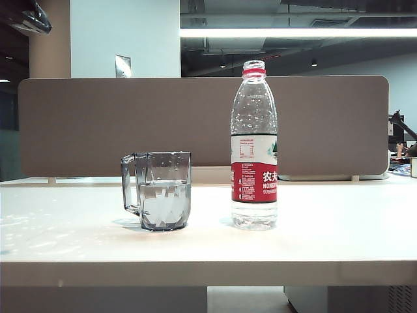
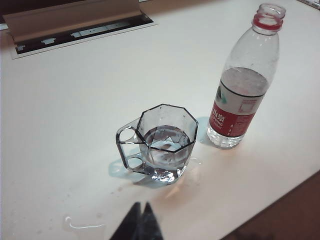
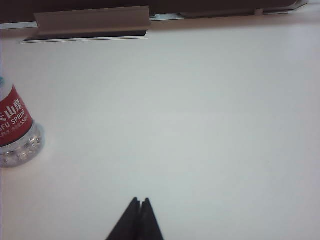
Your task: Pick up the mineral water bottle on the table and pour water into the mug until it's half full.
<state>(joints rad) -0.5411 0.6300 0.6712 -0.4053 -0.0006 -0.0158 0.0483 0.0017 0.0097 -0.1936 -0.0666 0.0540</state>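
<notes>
The mineral water bottle (image 1: 254,147) stands upright and uncapped on the white table (image 1: 326,241), water only in its lower part. To its left the smoky faceted mug (image 1: 158,190) stands about half full of water (image 1: 165,195), handle pointing left. Only my left arm shows in the exterior view. In the left wrist view my left gripper (image 2: 141,205) is shut and empty, a short way from the mug (image 2: 164,143), with the bottle (image 2: 245,80) beyond it to one side. My right gripper (image 3: 139,201) is shut with nothing in it, well away from the bottle's base (image 3: 15,130).
A brown partition panel (image 1: 98,124) runs along the table's back edge. A cable slot with a raised lid (image 2: 80,25) lies behind the mug. A small spill with a thin white glint lies on the table near the left gripper.
</notes>
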